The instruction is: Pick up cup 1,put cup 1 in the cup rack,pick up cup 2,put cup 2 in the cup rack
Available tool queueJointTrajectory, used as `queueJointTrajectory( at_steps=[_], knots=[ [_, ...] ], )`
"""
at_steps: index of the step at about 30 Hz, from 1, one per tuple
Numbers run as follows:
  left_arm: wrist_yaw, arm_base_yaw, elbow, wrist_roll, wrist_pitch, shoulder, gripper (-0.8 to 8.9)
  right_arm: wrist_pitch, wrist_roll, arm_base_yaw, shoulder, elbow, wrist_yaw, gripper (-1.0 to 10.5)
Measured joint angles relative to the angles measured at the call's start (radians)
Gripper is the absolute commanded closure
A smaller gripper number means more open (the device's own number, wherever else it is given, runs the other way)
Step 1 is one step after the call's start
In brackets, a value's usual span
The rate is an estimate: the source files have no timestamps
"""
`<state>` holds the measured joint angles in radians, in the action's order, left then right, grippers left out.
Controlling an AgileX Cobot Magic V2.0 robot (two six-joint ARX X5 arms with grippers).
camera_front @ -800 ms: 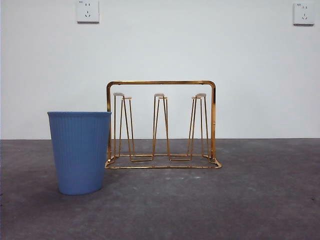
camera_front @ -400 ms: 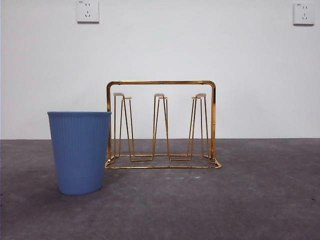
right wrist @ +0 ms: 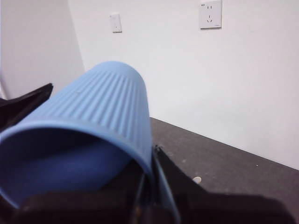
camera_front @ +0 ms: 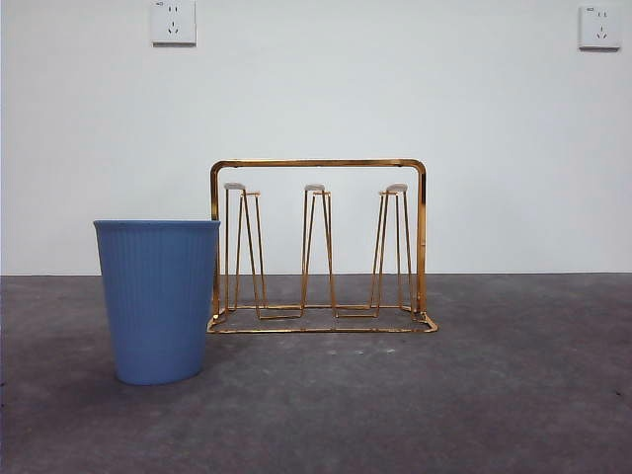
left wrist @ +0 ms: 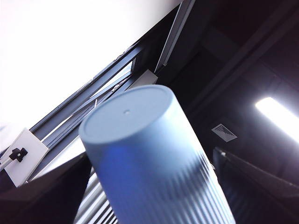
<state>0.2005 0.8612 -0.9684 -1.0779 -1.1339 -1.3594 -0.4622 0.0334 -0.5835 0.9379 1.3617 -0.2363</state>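
Across the last second the front view has not altered. The grey table (camera_front: 513,395) fills the bottom of the frame. The cup rack (camera_front: 318,247) stands at centre frame with all its pale-tipped pegs bare. The table cup (camera_front: 158,301), blue and ribbed, sits upright at lower left, its right edge overlapping the rack's left post in this view; I cannot tell if they touch. Neither of my arms shows in that view, so I judge that no cup has been racked yet and that both placements remain to be done.

Both of my tools are already at one cup, out of the front camera's sight. My left gripper (left wrist: 154,205) has its jaws around this cup (left wrist: 149,158), also blue and ribbed. The cup's flat base points away from the wrist towards a dark ceiling with a lit panel, and the dark jaws press its sides from both flanks. My right gripper (right wrist: 152,186) pinches the wall of the same cup (right wrist: 93,121) at the rim, one jaw inside the mouth and one outside. This cup lies tilted, its open mouth towards the wrist camera, above the table and facing a white wall.

A wall socket (camera_front: 173,22) sits at upper left of the front frame, and another (camera_front: 600,27) at upper right.
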Motion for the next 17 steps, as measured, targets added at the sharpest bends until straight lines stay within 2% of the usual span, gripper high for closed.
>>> queueJointTrajectory(
  at_steps=[4, 6, 12, 14, 17],
  knots=[
    [0.004, 0.0, 0.0, -0.006, 0.006, 0.0, 6.35, -0.032, -0.001, 0.0, 0.0, 0.003, -0.001, 9.6],
    [0.012, 0.0, 0.0, -0.02, 0.003, 0.0, 7.13, -0.051, -0.005, 0.0, 0.0, 0.003, -0.008, 9.6],
    [0.037, -0.001, 0.0, -0.031, 0.011, 0.0, 7.31, -0.071, -0.019, 0.0, 0.0, 0.005, -0.008, 9.6],
    [0.041, -0.002, 0.0, -0.032, 0.02, 0.0, 8.32, -0.082, -0.02, 0.0, -0.001, 0.005, -0.007, 9.6],
    [0.047, -0.002, 0.0, -0.032, 0.027, 0.0, 8.2, -0.098, -0.02, 0.0, -0.002, 0.007, -0.006, 9.5]
  ],
)
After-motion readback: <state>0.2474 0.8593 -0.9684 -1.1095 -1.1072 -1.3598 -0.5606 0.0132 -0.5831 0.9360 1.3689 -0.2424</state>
